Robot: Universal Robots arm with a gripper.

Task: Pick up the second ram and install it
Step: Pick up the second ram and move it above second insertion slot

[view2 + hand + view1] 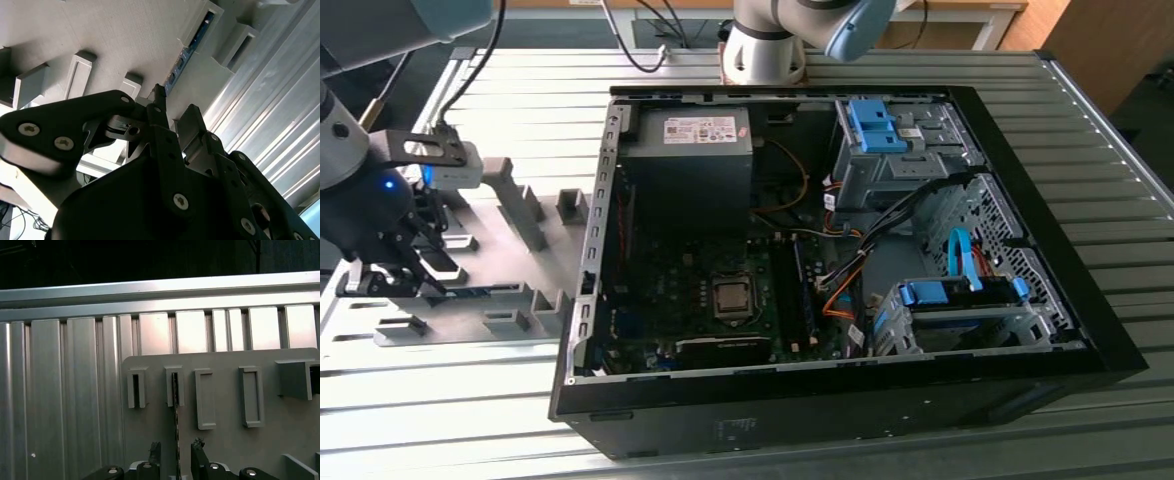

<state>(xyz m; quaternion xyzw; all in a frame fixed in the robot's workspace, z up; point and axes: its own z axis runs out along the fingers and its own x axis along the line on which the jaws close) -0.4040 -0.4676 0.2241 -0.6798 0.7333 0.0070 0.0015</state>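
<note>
The long, flat green memory stick [175, 410] stood on edge in the slots of the grey plastic fixture plate [225, 405]. It lay between the fingers of the black gripper [176, 450], which were apart and apparently not touching it.

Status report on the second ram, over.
Claw open, straddling the second ram. Ram on edge in the grey fixture slots, not yet gripped. No obstruction seen around it.

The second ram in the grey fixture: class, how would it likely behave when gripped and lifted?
The second ram looks like a thin flat board, so it is probably stiff and light. Standing on edge in the grey fixture, it would likely tip if freed unheld.
</note>
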